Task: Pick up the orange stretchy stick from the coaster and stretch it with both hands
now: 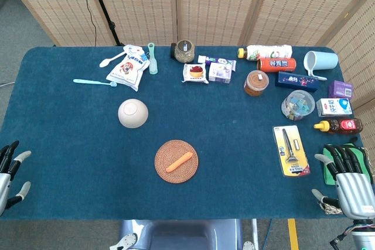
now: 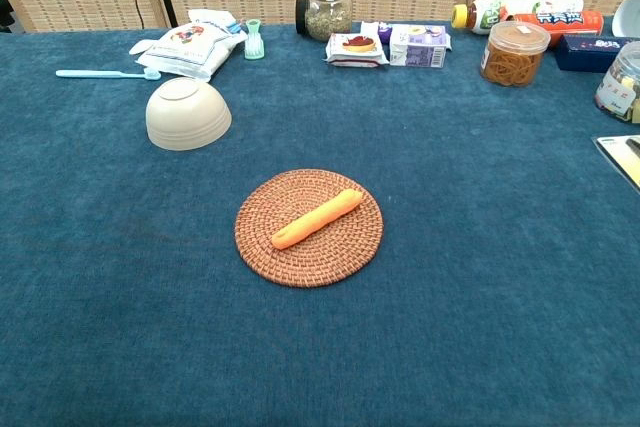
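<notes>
The orange stretchy stick (image 1: 179,161) (image 2: 317,218) lies slantwise on a round woven coaster (image 1: 165,169) (image 2: 290,260) near the table's front middle. My left hand (image 1: 10,174) hovers over the front left edge of the table, fingers apart, holding nothing. At the front right edge, my right hand (image 1: 350,184) hovers with fingers spread and nothing in it. Both hands are far from the stick. The chest view shows neither hand.
An upturned beige bowl (image 1: 133,113) (image 2: 187,113) sits behind and left of the coaster. A yellow razor package (image 1: 290,150) lies left of my right hand, with a sauce bottle (image 1: 339,125) behind it and a green item under that hand. Snacks, jars, bottles and a mug (image 1: 320,62) line the back.
</notes>
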